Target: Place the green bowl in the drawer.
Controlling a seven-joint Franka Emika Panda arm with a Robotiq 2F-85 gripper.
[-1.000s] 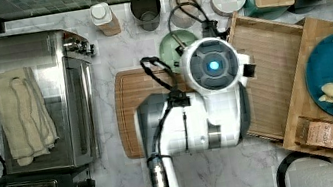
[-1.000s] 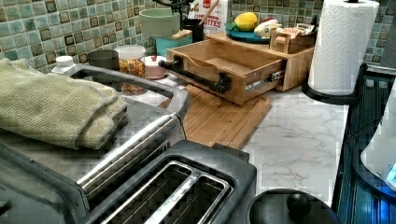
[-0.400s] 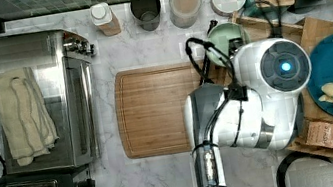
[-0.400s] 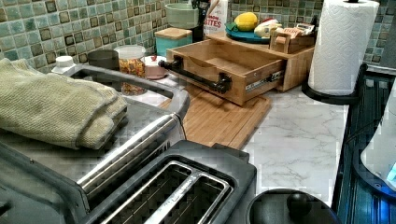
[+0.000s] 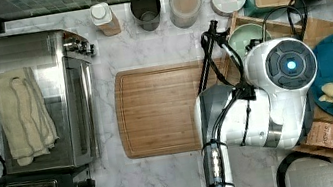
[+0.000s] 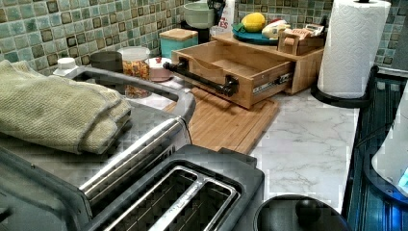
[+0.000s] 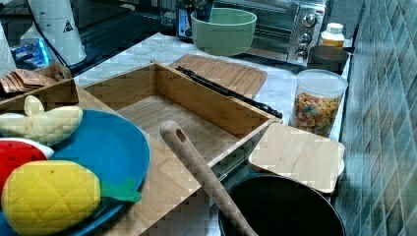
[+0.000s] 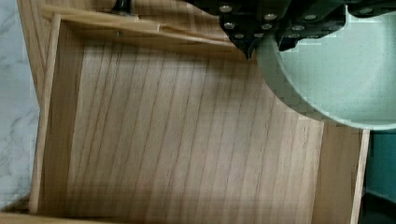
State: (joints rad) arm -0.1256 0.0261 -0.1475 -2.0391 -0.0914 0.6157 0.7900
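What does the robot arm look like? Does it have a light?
The robot arm is chunky, rounded and glossy white, with silver-grey bands at its joints. Its round dark cap has a small glowing blue light in the middle. Black cables loop along it. The gripper is black with small silver screws.

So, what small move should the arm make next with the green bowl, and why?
Probably lower it straight down. The green bowl hangs in the air, held at its rim by the tool, and the wrist view shows the bare floor of the drawer under it. The top view puts the bowl over the drawer's corner near the jars, so a slight shift inward first may help.
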